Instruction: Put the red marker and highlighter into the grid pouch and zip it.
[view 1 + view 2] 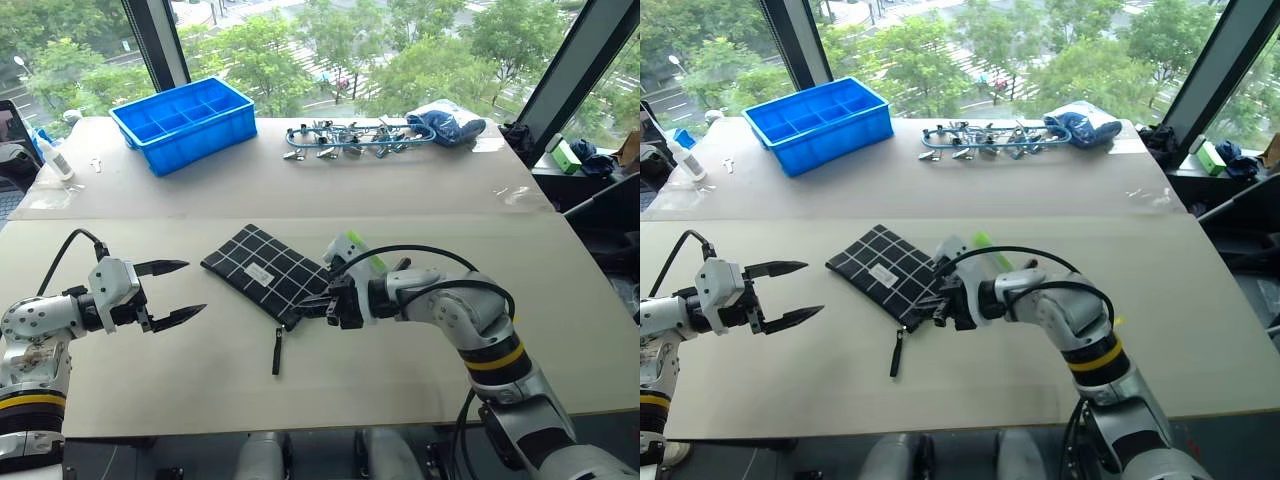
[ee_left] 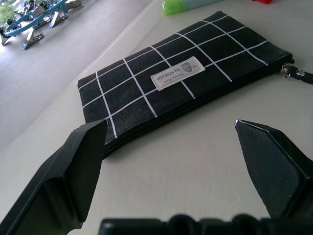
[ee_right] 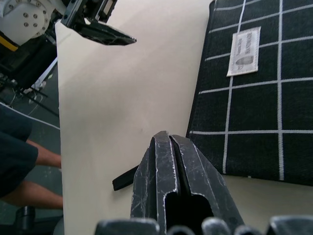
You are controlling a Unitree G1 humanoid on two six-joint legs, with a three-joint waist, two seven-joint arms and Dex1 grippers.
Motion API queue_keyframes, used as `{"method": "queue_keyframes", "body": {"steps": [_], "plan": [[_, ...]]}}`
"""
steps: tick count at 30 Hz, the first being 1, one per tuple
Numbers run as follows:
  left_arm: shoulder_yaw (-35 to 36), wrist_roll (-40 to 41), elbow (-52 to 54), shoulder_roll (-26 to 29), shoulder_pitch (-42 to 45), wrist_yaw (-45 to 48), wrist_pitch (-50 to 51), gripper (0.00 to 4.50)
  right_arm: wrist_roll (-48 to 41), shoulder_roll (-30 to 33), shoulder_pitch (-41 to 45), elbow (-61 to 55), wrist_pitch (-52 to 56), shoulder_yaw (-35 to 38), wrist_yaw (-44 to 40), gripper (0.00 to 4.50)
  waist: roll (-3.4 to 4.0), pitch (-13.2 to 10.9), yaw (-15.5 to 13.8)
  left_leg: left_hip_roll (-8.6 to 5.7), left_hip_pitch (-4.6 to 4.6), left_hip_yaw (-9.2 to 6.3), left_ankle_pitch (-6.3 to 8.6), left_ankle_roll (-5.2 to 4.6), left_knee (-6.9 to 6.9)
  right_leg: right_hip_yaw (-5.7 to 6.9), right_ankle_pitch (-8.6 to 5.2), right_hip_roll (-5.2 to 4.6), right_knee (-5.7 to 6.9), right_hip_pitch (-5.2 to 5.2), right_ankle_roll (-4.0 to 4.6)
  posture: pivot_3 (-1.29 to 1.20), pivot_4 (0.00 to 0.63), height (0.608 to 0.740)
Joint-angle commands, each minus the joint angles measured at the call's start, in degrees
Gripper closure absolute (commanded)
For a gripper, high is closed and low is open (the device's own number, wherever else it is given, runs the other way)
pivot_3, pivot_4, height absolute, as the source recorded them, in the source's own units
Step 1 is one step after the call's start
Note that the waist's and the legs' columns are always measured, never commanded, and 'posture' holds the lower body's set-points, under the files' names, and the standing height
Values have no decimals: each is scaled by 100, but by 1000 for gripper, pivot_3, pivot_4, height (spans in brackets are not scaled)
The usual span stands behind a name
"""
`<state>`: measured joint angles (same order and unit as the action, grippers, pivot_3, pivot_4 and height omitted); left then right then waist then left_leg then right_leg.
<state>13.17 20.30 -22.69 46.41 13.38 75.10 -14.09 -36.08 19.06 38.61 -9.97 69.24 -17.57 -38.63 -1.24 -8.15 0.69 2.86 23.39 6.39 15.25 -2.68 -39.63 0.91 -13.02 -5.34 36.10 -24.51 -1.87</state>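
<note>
Black grid pouch [image 1: 268, 272] lies flat on the counter [image 1: 400, 350], its long axis running diagonally from the far left toward the near right, strap [image 1: 277, 351] trailing off the near corner. Right hand [image 1: 318, 307], clenched on nothing, sits at that strap corner; the highlighter [image 1: 352, 248] lies just behind it. Left hand [image 1: 180, 291], released wide, faces the pouch's other end across bare counter, so the right is nearer.

The grid pouch [image 2: 186, 83] carries a small white label [image 2: 177, 77] reading "HANDMADE".
</note>
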Motion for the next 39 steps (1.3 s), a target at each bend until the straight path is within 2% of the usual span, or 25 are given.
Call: {"method": "queue_keyframes", "body": {"steps": [1,5,10,19,26,29,33,37,39], "plan": [[-99,-28,-33,-69,157,14,-125,0,188,-224,500,592,30,-119,-3,4411,0,0,12,0,-1,0,0,0,-1,0,0,0,1,0,0,0,150,740],[-221,-21,-5,-146,205,-3,-80,0,187,-447,780,1014,119,-221,-167,4411,0,0,19,5,-1,-1,-1,1,2,2,-1,8,6,-5,3,0,150,740],[-371,-35,20,-181,223,19,0,0,195,-324,749,1015,175,-607,-579,4411,0,0,16,4,7,0,-4,7,1,2,-1,5,5,-7,2,0,150,740],[-389,38,79,-186,169,-2,73,0,774,-670,856,1724,-224,-638,-281,4411,-1,1,28,5,10,-1,-5,9,-1,3,-1,7,8,-14,2,0,150,740],[-327,80,196,-219,41,-135,88,0,1287,-194,651,1651,-666,-1019,-506,4411,-1,1,9,2,13,-1,-6,10,-2,3,-1,3,8,-15,1,0,150,740],[-290,106,234,-234,-25,-203,90,0,1499,-77,721,1947,-956,-891,-463,4411,-1,1,13,3,13,-2,-6,10,-2,3,-1,3,8,-17,1,0,150,740],[-262,118,243,-236,-59,-255,95,0,990,2,936,1743,-682,-352,-883,4411,-1,1,0,3,12,-3,-7,11,-2,4,0,4,11,-15,2,0,150,740],[-259,119,219,-261,-28,-291,100,0,379,162,924,1026,-279,-193,-1507,4411,-1,1,9,4,25,-6,-7,11,-2,4,0,3,8,-28,2,0,150,740],[-255,121,203,-275,-15,-311,100,0,269,59,957,1032,-100,-114,-1484,4411,-2,1,39,6,35,-6,-7,11,0,2,0,6,12,-43,3,0,150,740]]}}
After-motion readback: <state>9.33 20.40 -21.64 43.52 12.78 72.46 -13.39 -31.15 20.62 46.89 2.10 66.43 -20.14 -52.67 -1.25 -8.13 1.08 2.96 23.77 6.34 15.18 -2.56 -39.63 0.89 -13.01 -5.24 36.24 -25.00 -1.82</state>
